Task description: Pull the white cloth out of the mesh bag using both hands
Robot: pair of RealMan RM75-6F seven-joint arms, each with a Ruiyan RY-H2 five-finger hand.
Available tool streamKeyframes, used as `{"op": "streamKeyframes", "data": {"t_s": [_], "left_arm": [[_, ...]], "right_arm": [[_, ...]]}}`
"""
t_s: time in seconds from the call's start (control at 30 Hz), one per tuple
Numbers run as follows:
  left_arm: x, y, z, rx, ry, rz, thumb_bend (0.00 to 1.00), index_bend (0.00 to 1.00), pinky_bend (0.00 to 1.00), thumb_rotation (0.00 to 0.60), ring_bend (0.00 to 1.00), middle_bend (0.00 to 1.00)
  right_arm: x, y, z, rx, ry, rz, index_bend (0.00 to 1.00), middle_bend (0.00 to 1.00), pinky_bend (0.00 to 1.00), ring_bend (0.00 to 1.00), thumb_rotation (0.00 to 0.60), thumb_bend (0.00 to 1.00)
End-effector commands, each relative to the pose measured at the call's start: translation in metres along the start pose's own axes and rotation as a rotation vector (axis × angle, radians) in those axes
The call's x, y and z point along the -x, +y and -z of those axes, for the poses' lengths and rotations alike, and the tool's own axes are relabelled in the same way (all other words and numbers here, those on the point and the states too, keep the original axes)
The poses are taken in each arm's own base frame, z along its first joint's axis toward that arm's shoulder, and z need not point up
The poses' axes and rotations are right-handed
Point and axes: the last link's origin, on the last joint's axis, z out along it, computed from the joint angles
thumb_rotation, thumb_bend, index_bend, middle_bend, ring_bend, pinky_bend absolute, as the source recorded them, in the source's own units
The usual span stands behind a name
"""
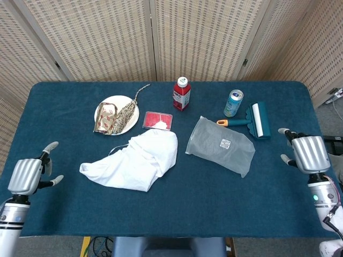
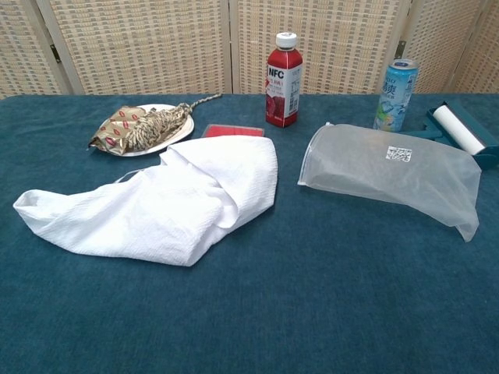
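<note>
On the blue table I am seeing the cloth lying fully out of the bag, crumpled in a long heap left of centre, with the two well apart and bare table between them. Over on the right the bag is lying flat and slack, its open mouth turned toward the cloth and a small printed label facing up. My left hand is hovering near the table's left edge with its fingers spread and nothing in them, clear of the cloth's near corner. My right hand is sitting near the right edge, fingers likewise apart and empty, clear of the bag. Neither hand is showing in the chest view. Behind the cloth, a plate is carrying a snack packet and a coil of rope, and a red box is lying just beside the cloth's far edge. Further back a red bottle and a can are standing upright, and a lint roller is lying just behind the bag. Nothing is standing between either hand and its nearest piece.
</note>
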Motion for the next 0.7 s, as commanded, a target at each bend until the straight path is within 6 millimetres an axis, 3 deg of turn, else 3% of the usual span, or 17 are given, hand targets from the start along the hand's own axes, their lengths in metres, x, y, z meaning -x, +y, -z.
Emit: {"op": "streamKeyframes", "data": {"t_s": [0.03,0.2,0.33,0.5,0.7], "left_arm": [[-0.007,-0.011,0.008,-0.020,0.020,-0.041,0.00,0.16,0.71,0.600,0.49,0.52],[-0.014,-0.021,0.017,-0.048,0.040,-0.067,0.00,0.17,0.65,0.600,0.46,0.47],[-0.019,-0.039,0.031,-0.091,0.037,-0.143,0.00,0.17,0.64,0.600,0.46,0.47],[-0.018,-0.052,0.045,-0.132,0.004,-0.151,0.00,0.18,0.63,0.600,0.45,0.47],[-0.015,-0.056,0.052,-0.153,0.008,-0.137,0.00,0.19,0.64,0.600,0.45,0.47]], "right_arm": [[0.000,0.007,0.015,0.023,-0.006,-0.004,0.32,0.54,0.71,0.56,0.600,0.02],[0.003,0.016,0.034,0.052,-0.013,-0.019,0.32,0.54,0.69,0.55,0.600,0.05],[0.007,0.032,0.065,0.124,-0.060,-0.017,0.32,0.53,0.68,0.52,0.600,0.07],[0.009,0.042,0.085,0.174,-0.066,-0.033,0.32,0.52,0.65,0.50,0.600,0.25],[0.008,0.046,0.092,0.185,-0.064,-0.034,0.32,0.52,0.64,0.50,0.600,0.33]]}}
